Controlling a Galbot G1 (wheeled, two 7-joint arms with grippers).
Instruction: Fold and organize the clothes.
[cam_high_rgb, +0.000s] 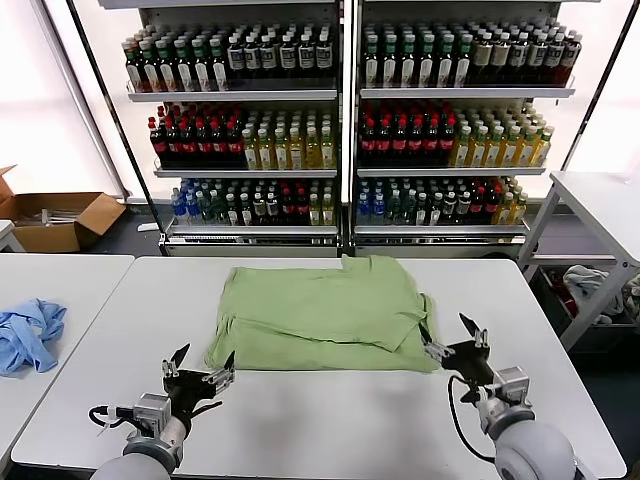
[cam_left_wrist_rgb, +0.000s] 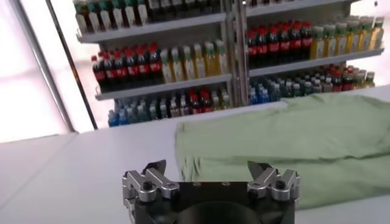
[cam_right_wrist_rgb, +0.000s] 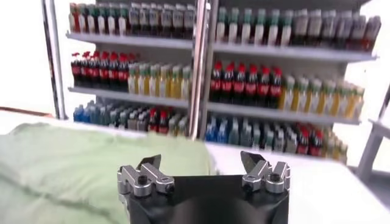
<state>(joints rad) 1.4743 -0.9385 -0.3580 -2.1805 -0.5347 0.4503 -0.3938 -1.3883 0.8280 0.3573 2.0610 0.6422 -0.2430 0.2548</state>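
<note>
The clothes, a light green shirt (cam_high_rgb: 325, 315), lie folded in a rough rectangle in the middle of the white table (cam_high_rgb: 320, 420). The shirt also fills the far side of the left wrist view (cam_left_wrist_rgb: 292, 140) and one side of the right wrist view (cam_right_wrist_rgb: 79, 164). My left gripper (cam_high_rgb: 203, 366) hovers open near the shirt's front left corner, nothing between its fingers. At the shirt's front right corner my right gripper (cam_high_rgb: 455, 336) stands open and empty too. Both sets of jaws are spread wide in the wrist views, left (cam_left_wrist_rgb: 207, 170) and right (cam_right_wrist_rgb: 201, 163).
A light blue garment (cam_high_rgb: 28, 335) lies on the neighbouring table at the left. Shelves of bottled drinks (cam_high_rgb: 340, 120) stand behind the table. A cardboard box (cam_high_rgb: 60, 220) sits on the floor at back left, another table (cam_high_rgb: 600, 200) at the right.
</note>
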